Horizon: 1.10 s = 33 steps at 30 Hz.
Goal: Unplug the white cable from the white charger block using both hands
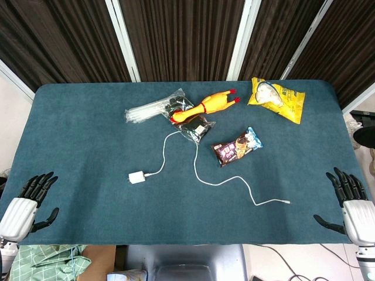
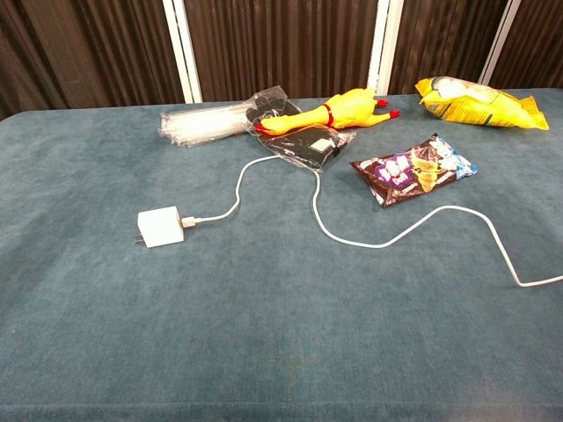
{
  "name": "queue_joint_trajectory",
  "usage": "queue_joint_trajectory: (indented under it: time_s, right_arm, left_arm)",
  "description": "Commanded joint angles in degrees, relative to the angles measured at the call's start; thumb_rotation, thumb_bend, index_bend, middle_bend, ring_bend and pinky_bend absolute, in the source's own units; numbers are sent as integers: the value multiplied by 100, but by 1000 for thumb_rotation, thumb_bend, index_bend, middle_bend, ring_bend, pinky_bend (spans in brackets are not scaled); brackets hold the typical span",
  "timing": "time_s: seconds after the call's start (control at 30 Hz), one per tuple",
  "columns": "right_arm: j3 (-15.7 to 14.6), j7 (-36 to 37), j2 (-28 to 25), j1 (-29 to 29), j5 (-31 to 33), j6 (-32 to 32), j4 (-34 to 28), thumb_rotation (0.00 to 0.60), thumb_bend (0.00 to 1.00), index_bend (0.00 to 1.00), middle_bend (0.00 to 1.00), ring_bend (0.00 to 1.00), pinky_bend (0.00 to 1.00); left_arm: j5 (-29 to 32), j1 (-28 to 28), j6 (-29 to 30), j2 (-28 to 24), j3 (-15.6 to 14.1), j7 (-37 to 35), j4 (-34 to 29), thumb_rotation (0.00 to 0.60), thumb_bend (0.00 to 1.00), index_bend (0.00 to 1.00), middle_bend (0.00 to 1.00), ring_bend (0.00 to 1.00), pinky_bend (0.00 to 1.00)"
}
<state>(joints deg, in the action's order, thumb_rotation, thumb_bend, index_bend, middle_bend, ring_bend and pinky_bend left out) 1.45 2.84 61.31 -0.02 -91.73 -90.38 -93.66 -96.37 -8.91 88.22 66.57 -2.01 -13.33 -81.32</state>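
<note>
A white charger block [image 1: 136, 177] [image 2: 160, 227] lies flat on the blue cloth, left of the table's middle. The white cable [image 1: 196, 167] [image 2: 317, 207] is plugged into its right side, loops back toward the far objects, then trails right to a free end [image 1: 286, 202]. My left hand [image 1: 26, 206] hovers at the front left corner, fingers spread, holding nothing. My right hand [image 1: 350, 205] hovers at the front right corner, also spread and empty. Both hands are far from the charger and show only in the head view.
Behind the cable lie a clear plastic packet [image 1: 153, 109], a yellow rubber chicken [image 1: 205, 106], a black pouch [image 1: 196, 127], a dark snack bag [image 1: 237, 146] and a yellow chip bag [image 1: 275, 98]. The table's front edge [image 1: 187, 243] runs between my hands.
</note>
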Motion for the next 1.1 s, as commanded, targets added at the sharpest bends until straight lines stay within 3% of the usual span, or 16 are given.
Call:
queue_joint_trajectory:
  time_s: [0.03,0.13,0.2,0.27,0.33,0.4,0.5,0.7,0.83,1.1]
  right_arm:
    - [-8,10,-4,-4,-15,-8,4,600,191,0,0,0,0]
    - [-25,-17,-1,0,-25,15,15,600,191,0,0,0,0]
    - [-22,-15,8,4,-12,27,8,600,191,0,0,0,0]
    - [-21,-84,34,18,-11,50,18,600,191,0,0,0,0]
    - [-25,-121,55,31,-5,83,7,600,191,0,0,0,0]
    - [-20,-151,74,45,-2,101,1,600,190,0,0,0,0]
    - [-17,-210,108,69,22,152,3,600,191,0,0,0,0]
    - [-13,-249,126,103,60,225,-20,600,191,0,0,0,0]
    - [9,-278,156,133,126,288,13,600,191,0,0,0,0]
    - [23,-303,174,186,223,415,29,600,191,0,0,0,0]
  left_arm:
    - [-41,-11,1,17,-18,-17,8,600,430,0,0,0,73]
    - [-163,-55,-29,68,-69,-59,-57,600,422,0,0,4,92]
    - [-351,-82,88,198,-89,-133,-73,600,415,0,2,49,170]
    - [-533,-126,248,398,-61,-251,-134,600,403,0,26,190,359]
    - [-692,-209,349,584,0,-266,-178,600,390,14,70,397,607]
    - [-847,-373,223,736,27,-109,-308,600,379,33,89,526,738]
    - [-885,-652,-306,839,47,387,-651,600,366,47,83,643,840]
    - [-51,-1057,-1050,1729,624,1142,-921,600,348,147,129,836,977]
    - [674,-1332,-1528,2234,1007,1657,-704,600,348,189,166,930,1000]
    - [1320,-1551,-1931,2724,1060,2924,-461,600,351,203,162,963,1000]
